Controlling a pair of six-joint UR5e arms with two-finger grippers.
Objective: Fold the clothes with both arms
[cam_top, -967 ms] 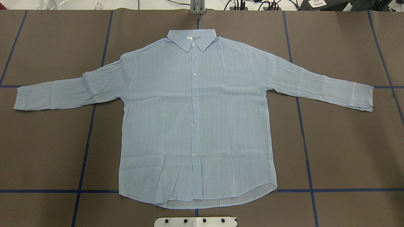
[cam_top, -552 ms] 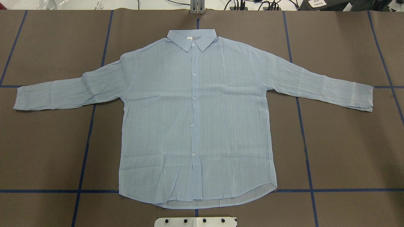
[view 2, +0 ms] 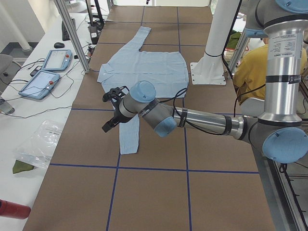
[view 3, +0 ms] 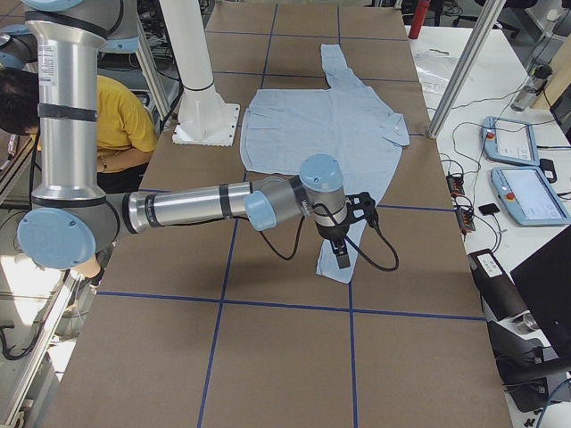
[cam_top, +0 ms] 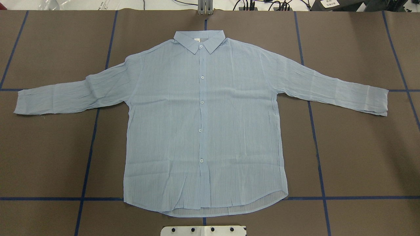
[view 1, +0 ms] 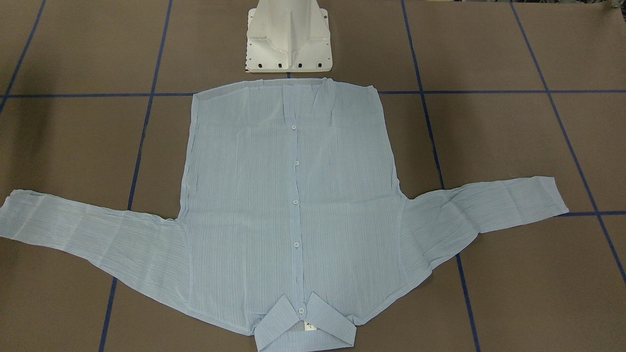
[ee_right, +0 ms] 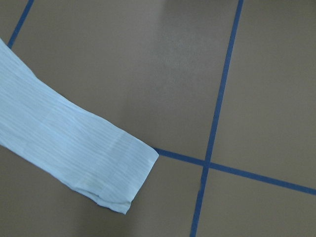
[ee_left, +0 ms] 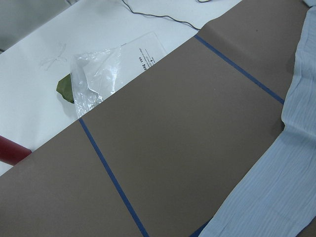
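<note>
The clothes are one pale blue striped button-up shirt [cam_top: 203, 124], lying flat and face up on the brown table with both sleeves spread out. Its collar [view 1: 305, 327] points away from the robot base. The left gripper [view 2: 108, 111] hovers over the sleeve end [ee_left: 276, 187] on the robot's left. Over the other cuff [ee_right: 74, 148] hangs the right gripper [view 3: 343, 250]. Both grippers show only in the side views, and they are wide open. Neither arm appears in the overhead or front views.
The white pedestal base [view 1: 288, 39] stands just behind the shirt's hem. Blue tape lines [cam_top: 88, 157] grid the table. A plastic bag [ee_left: 108, 69] and a red object [ee_left: 12, 150] lie off the left end. A person in yellow [view 3: 116, 125] sits behind the robot. Tablets [view 2: 43, 72] rest on a side table.
</note>
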